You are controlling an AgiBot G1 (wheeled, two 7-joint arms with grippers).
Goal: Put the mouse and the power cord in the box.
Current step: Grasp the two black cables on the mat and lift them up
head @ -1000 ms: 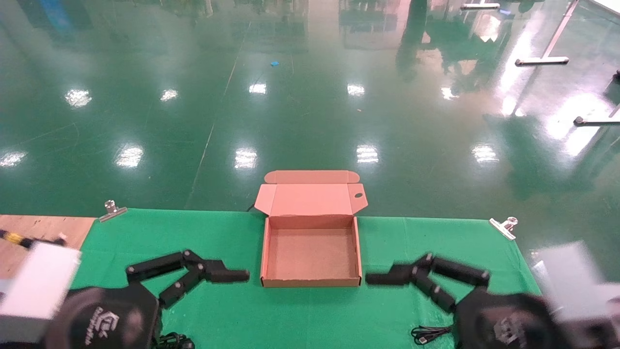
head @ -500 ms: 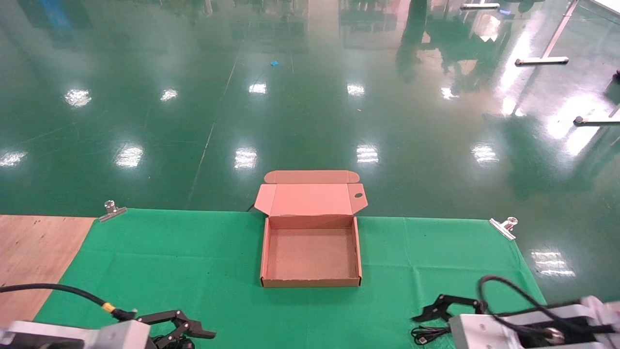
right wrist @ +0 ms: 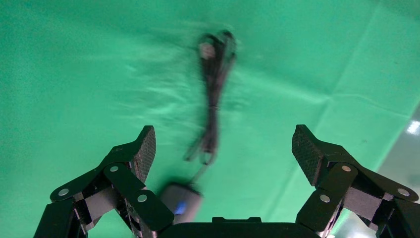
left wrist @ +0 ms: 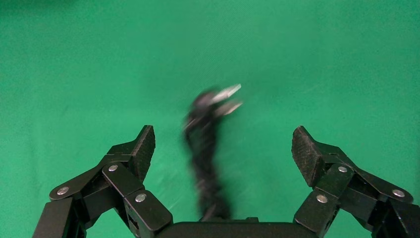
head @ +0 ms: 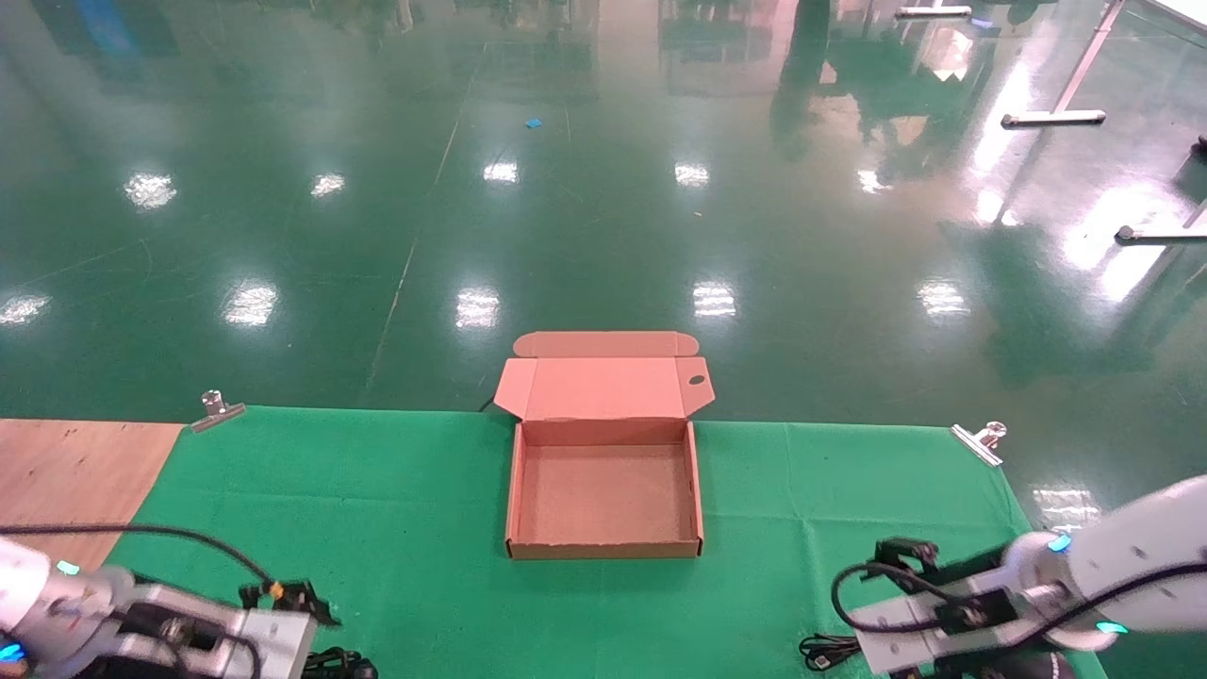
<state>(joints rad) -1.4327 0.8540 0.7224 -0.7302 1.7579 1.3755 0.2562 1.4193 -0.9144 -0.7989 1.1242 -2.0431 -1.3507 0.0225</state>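
Observation:
The brown cardboard box (head: pixel 603 490) sits open and empty at the middle of the green cloth, with its lid (head: pixel 603 387) tilted back. The left gripper (left wrist: pixel 224 148) is open and hangs over the bundled black power cord (left wrist: pixel 207 153), which lies between the jaws untouched. The cord (head: pixel 339 665) lies at the near left edge of the table. The right gripper (right wrist: pixel 225 148) is open above the small dark mouse (right wrist: pixel 181 204), which lies close to one finger (right wrist: pixel 141 153). The mouse's thin cable (right wrist: pixel 213 99) is coiled beyond it. In the head view only this cable (head: pixel 830 651) shows.
The green cloth (head: pixel 377 490) is held by metal clips at the far left (head: pixel 217 410) and far right (head: pixel 981 441). Bare wooden tabletop (head: pixel 66 462) lies to the left. Beyond the table's far edge is shiny green floor.
Both arms pulled back from beside the box to the table's near corners and turned downward over the cord and the mouse. Both grippers stayed open.

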